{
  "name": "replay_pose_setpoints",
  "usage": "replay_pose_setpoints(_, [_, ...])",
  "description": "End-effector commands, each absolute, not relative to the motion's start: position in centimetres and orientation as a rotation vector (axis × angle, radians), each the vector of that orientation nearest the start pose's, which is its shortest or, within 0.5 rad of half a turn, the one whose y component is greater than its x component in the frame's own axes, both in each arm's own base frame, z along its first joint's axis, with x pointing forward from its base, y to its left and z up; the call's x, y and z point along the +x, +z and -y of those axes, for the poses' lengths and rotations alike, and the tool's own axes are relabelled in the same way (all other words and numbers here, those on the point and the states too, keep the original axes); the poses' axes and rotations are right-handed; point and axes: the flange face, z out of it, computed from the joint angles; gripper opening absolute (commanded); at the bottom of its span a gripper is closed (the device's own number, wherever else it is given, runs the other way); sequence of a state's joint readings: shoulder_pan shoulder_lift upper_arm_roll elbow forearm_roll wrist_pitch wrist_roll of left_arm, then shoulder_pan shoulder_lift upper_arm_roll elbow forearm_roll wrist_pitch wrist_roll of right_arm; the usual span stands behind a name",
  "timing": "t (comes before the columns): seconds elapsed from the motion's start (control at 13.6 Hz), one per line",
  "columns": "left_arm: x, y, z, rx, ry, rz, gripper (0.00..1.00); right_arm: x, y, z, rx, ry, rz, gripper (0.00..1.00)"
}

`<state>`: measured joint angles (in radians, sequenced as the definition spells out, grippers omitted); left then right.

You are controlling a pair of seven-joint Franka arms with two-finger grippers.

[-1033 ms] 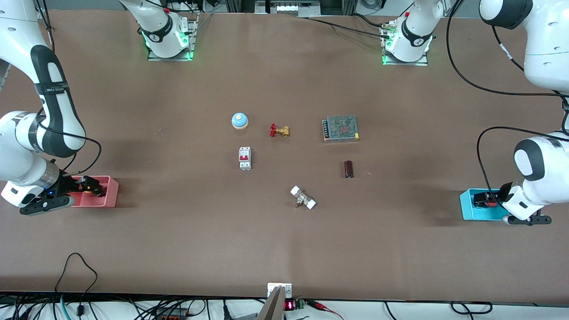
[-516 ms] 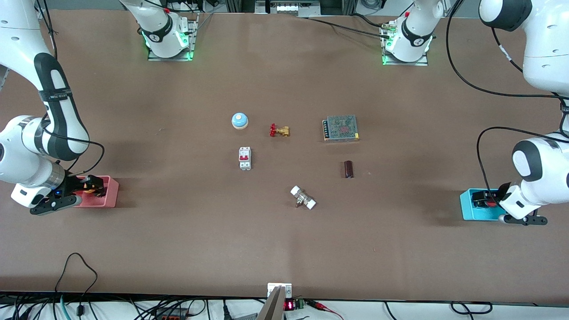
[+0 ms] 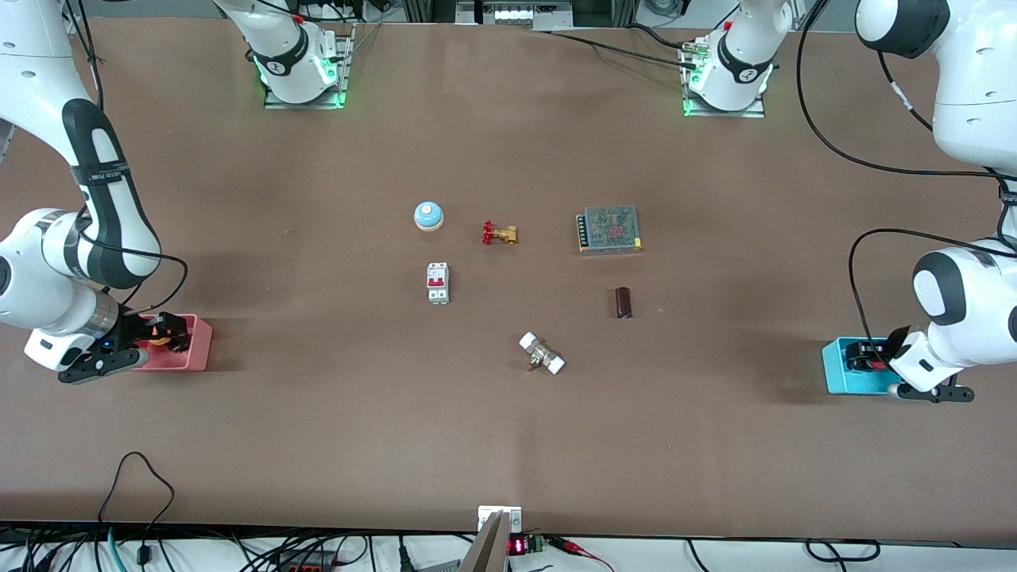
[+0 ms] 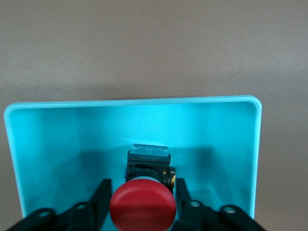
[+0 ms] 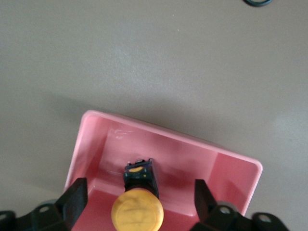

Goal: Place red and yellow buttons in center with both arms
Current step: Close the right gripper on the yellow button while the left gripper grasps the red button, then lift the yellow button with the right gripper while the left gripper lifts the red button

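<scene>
The red button (image 4: 142,211) lies in the cyan tray (image 4: 57,144) at the left arm's end of the table. My left gripper (image 4: 142,184) is down in the tray, its fingers (image 4: 102,195) close against the button's sides; it also shows in the front view (image 3: 866,357). The yellow button (image 5: 137,211) lies in the pink tray (image 5: 168,134) at the right arm's end. My right gripper (image 5: 138,187) is open wide, a finger on each side of it, not touching; it also shows in the front view (image 3: 168,334). The brown tabletop centre (image 3: 524,294) holds other things.
Round the table's middle stand a blue-and-white bell (image 3: 428,215), a red-handled brass valve (image 3: 499,233), a white circuit breaker (image 3: 438,283), a mesh-covered power supply (image 3: 609,229), a dark cylinder (image 3: 624,302) and a white-ended fitting (image 3: 542,354).
The right arm has shifted slightly over its tray, its hand a little toward the table's middle. The buttons stay in their trays.
</scene>
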<state>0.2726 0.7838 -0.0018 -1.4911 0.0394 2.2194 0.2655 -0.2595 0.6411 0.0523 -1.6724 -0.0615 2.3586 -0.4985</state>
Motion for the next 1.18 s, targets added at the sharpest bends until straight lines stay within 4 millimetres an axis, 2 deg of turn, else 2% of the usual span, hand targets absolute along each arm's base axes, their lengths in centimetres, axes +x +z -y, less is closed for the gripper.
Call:
replay_pose_setpoints(0.0, [68.9, 20.1, -19.2, -3.176, 0.06, -0.016, 0.42, 66.7, 23.3, 15.2, -3.122, -0.061, 0.552, 0.81])
replay_pose_setpoints(0.07, [68.8, 20.0, -19.1, -3.184, 0.061, -0.009, 0.37, 66.7, 23.3, 15.2, -3.122, -0.061, 0.552, 0.73])
replay_pose_setpoints(0.15, [68.8, 20.0, -19.1, -3.186, 0.061, -0.005, 0.34, 66.7, 23.3, 15.3, -3.123, -0.063, 0.552, 0.68])
replay_pose_setpoints(0.22, [68.9, 20.2, -19.2, -3.185, 0.056, -0.003, 0.32, 66.8, 23.2, 15.1, -3.12, -0.061, 0.556, 0.68])
replay_pose_setpoints(0.3, [69.0, 20.4, -19.0, -3.183, 0.052, -0.007, 0.32, 66.7, 23.2, 15.1, -3.121, -0.059, 0.554, 0.62])
replay_pose_setpoints(0.37, [69.3, 22.0, -18.8, -3.177, 0.022, -0.016, 0.32, 66.8, 23.2, 15.1, -3.119, -0.059, 0.558, 0.58])
replay_pose_setpoints(0.52, [69.3, 27.1, -18.8, -3.156, -0.037, -0.025, 0.32, 66.7, 23.2, 15.1, -3.12, -0.056, 0.556, 0.5])
replay_pose_setpoints(0.66, [68.3, 32.5, -18.3, -3.164, -0.008, -0.03, 0.32, 66.8, 23.3, 15.2, -3.117, -0.058, 0.575, 0.45])
replay_pose_setpoints(0.81, [66.7, 36.0, -17.1, -3.176, 0.033, -0.033, 0.31, 66.8, 23.3, 15.1, -3.116, -0.061, 0.579, 0.45])
replay_pose_setpoints(0.96, [64.3, 35.6, -14.3, -3.198, 0.158, -0.013, 0.31, 66.9, 23.4, 15.0, -3.117, -0.063, 0.582, 0.45])
replay_pose_setpoints(1.03, [62.9, 34.5, -12.4, -3.202, 0.228, 0.029, 0.31, 66.9, 23.5, 15.0, -3.117, -0.063, 0.579, 0.45])
replay_pose_setpoints(1.11, [62.0, 33.3, -9.4, -3.199, 0.283, 0.036, 0.31, 67.1, 24.4, 15.0, -3.123, -0.085, 0.584, 0.45])
